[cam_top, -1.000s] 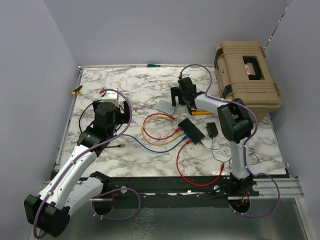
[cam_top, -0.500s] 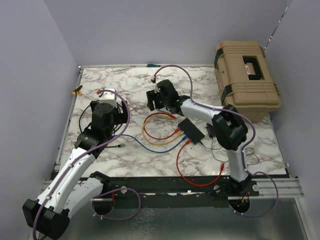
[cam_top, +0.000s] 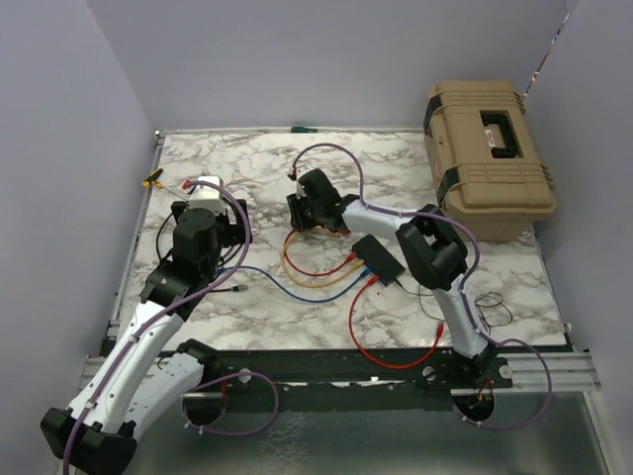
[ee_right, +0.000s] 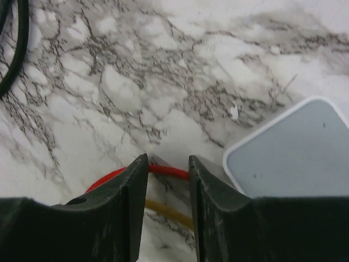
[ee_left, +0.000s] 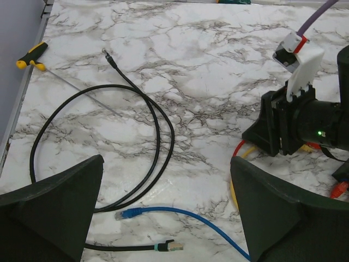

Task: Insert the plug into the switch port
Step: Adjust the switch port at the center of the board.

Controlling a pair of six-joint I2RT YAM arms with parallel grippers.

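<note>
Two grippers, one plug to seat: the right gripper (ee_right: 168,164) hangs low over a red cable (ee_right: 169,170) on the marble table (cam_top: 267,173)
Its jaws stand narrow with a slim gap between them. The red cable crosses just under the tips, a yellow cable (ee_right: 166,210) lies beside it and a grey-white box (ee_right: 289,153) sits near; whether the fingers touch the cable cannot be told. The left gripper (ee_left: 166,174) hangs wide and empty above a loose blue plug (ee_left: 130,214). The switch (cam_top: 379,257) lies flat near the right gripper, on the side toward the arms' bases, with coloured cables running to its long edge. The step in hand looks like the pick-up; next comes a firm pinch close behind a plug, then a carry to the socket row, squared to a free port
</note>
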